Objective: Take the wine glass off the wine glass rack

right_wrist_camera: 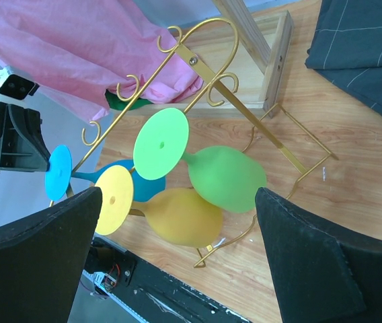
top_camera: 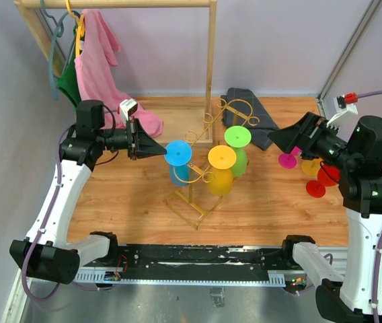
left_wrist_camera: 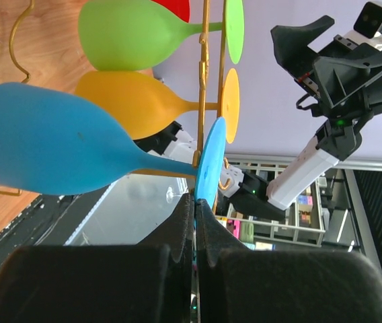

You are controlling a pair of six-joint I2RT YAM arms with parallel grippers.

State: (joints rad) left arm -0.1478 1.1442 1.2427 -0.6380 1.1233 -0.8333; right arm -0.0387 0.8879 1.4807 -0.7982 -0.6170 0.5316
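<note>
The left end effector (top_camera: 163,149) reaches in level. Its fingers (left_wrist_camera: 177,229) are drawn together to a thin seam and nip the near rim of the round foot of the blue wine glass (left_wrist_camera: 50,148). That glass lies straight ahead of the tips, hanging bowl down with its foot on top. Its stem is caught in a hook of the gold wire rack (left_wrist_camera: 201,81), so it is not yet off. Just beyond it on the same rack hang a yellow wine glass (top_camera: 221,168) and, farther still, a green wine glass (top_camera: 238,138), both also bowl down.

The right end effector (top_camera: 274,136) is spread wide and has hold of nothing. It hangs above the table (top_camera: 130,202), with the rack well ahead of its tips and framed between its two fingers in its own camera. Close under and behind it, a pink wine glass (top_camera: 287,160), an orange one (top_camera: 310,167) and a red one (top_camera: 319,183) sit on the table, apart from the rack.
</note>
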